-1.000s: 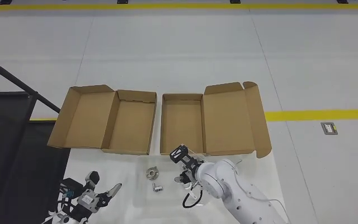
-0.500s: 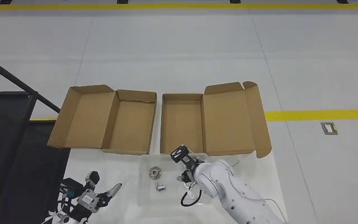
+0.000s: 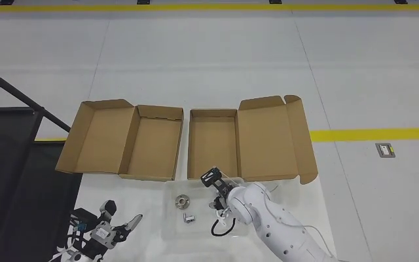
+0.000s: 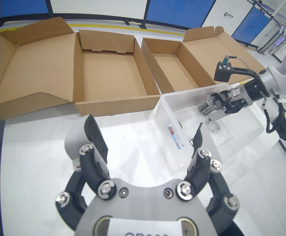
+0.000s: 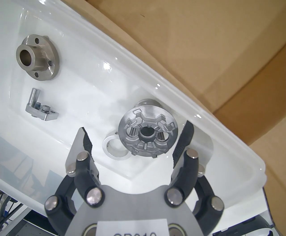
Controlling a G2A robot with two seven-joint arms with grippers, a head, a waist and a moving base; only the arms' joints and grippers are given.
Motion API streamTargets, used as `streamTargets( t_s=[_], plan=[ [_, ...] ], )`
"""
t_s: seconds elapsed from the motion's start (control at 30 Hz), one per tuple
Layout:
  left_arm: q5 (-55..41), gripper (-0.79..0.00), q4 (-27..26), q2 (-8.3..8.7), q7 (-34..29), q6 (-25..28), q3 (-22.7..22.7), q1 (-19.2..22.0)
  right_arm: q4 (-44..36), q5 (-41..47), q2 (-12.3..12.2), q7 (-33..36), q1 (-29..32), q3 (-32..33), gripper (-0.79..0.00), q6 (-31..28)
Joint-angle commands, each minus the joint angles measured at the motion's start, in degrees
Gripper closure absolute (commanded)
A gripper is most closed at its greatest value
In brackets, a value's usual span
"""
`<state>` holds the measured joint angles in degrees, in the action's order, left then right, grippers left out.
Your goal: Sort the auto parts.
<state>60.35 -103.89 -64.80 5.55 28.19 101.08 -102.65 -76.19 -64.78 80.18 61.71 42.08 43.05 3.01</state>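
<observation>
Here the right gripper (image 5: 136,129), spread open, angles into the clear tray (image 5: 201,116) astride the toothed hub (image 5: 148,134).

You're on a factory-style shop floor or a robot test hall. The wide pale grey floor (image 3: 196,59) has yellow tape lines (image 3: 366,135) marking lanes, and a small metal floor plate (image 3: 385,149) is set into it. Past your white worktop (image 4: 44,138) stand blue partition panels (image 4: 172,11) and a white perforated board (image 4: 98,9), the kind used to fence off work cells. On the worktop you have open cardboard boxes (image 3: 154,141) and a clear plastic bin (image 4: 166,111) holding machined metal parts, e.g. a flange (image 5: 36,57). It reads as an industrial sorting station.
</observation>
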Motion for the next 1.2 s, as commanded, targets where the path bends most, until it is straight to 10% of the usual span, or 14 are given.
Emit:
streamTargets(
  t_s=[0.0, 0.07, 0.67, 1.17],
  plan=[
    [0.00, -0.785, 0.00, 0.00, 0.00, 0.00, 0.00, 0.00, -0.17, -0.33, 0.04, -0.17, 0.18, 0.19, -0.123, -0.01],
    [0.00, -0.785, 0.00, 0.00, 0.00, 0.00, 0.00, 0.00, -0.65, -0.92, 0.06, -0.43, 0.44, 0.38, 0.000, 0.02],
    [0.00, -0.785, 0.00, 0.00, 0.00, 0.00, 0.00, 0.00, -30.23, -9.59, -2.95, -12.13, 11.63, 8.32, 0.000, -10.69],
    [0.00, -0.785, 0.00, 0.00, 0.00, 0.00, 0.00, 0.00, -30.57, -8.46, -3.20, -13.18, 11.70, 9.50, 0.000, -13.97]
  ],
)
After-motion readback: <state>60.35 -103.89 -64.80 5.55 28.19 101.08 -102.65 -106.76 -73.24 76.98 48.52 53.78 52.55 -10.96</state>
